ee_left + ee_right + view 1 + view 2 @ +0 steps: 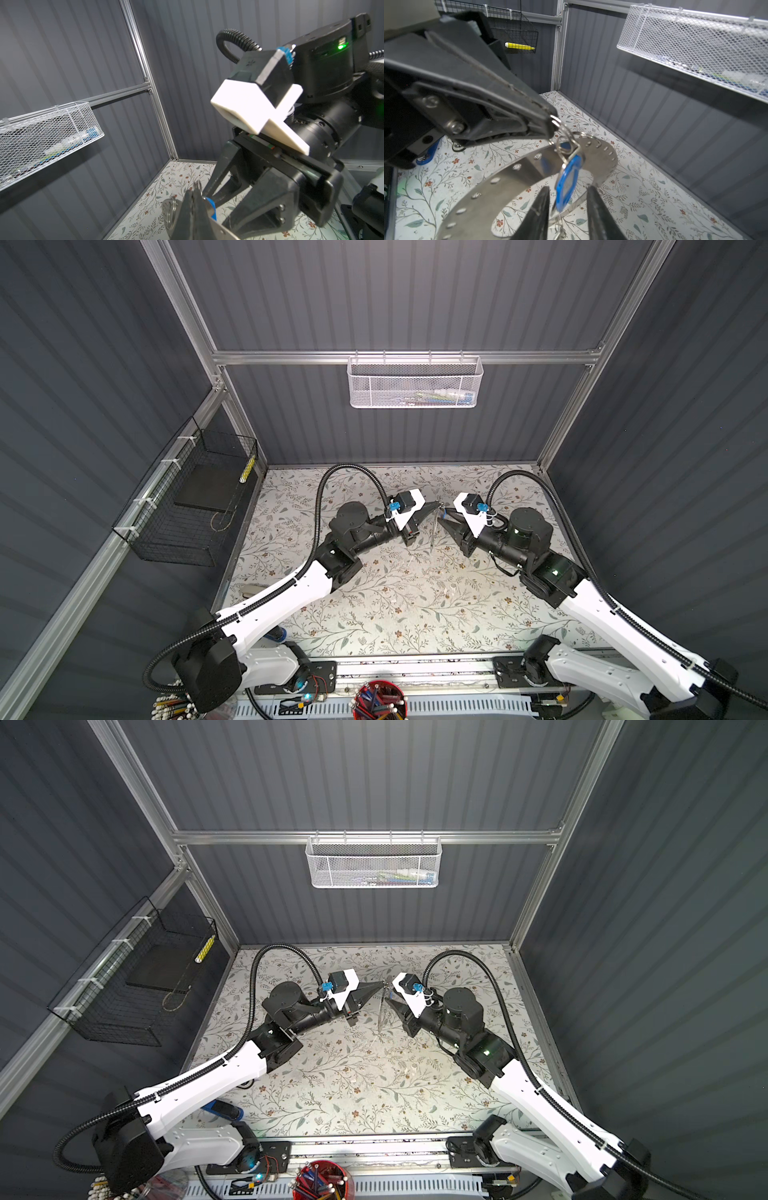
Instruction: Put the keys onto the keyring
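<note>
1. My right gripper (pixel 568 188) stands part open. Its two fingers flank the blue-tagged key (pixel 568 180) with a sliver of air on either side, so it has hold of nothing.
2. That key hangs tag-down from a cluster of small wire loops at the top of the keyring (pixel 508 178). I cannot tell whether its loop already passes through the ring or only lies against it.
3. My left gripper (pixel 553 124) is shut tight right at those loops. The keyring hangs from it, upright and clear of the table (pixel 374 614), above the middle of the table and nearer its far edge. Whether the jaws pinch the flat band or a wire loop, I cannot make out.
4. I judge the step in hand to be threading the blue-tagged key onto the ring.
5. Next, my right fingers should close squarely on the tag and steer its loop along the band while my left holds the ring steady. A skewed pinch could twist the tag out of my fingers.
6. I cannot pick out the mint-tagged key for certain.
7. The stapler (pixel 224 1108) lies by the table's near left corner, well apart.
</note>
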### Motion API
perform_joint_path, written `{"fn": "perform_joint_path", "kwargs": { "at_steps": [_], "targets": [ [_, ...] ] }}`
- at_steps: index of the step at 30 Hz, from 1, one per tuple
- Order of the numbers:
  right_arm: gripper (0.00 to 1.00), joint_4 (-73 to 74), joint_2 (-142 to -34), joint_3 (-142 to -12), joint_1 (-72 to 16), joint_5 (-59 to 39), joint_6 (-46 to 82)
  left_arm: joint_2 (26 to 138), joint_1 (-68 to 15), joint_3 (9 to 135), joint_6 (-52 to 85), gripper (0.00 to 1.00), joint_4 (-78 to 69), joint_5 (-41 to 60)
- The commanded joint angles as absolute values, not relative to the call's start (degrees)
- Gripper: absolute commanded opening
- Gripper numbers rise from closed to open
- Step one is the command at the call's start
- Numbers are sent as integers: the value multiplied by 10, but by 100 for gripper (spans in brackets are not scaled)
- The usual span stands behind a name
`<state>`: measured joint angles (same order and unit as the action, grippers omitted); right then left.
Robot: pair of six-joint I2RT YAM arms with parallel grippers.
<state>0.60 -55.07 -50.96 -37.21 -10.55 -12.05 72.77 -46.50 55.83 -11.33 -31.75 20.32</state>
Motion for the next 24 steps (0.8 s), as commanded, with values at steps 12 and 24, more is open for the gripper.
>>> {"fn": "perform_joint_path", "kwargs": {
  "at_steps": [12,24],
  "targets": [
    [0,15,-571,-547,-388,-65,-165,754,-458,580,-88,0,-377,149],
    [0,-5,-615,-584,-441,55,-229,786,-423,570,-18,0,-472,151]
  ]
}}
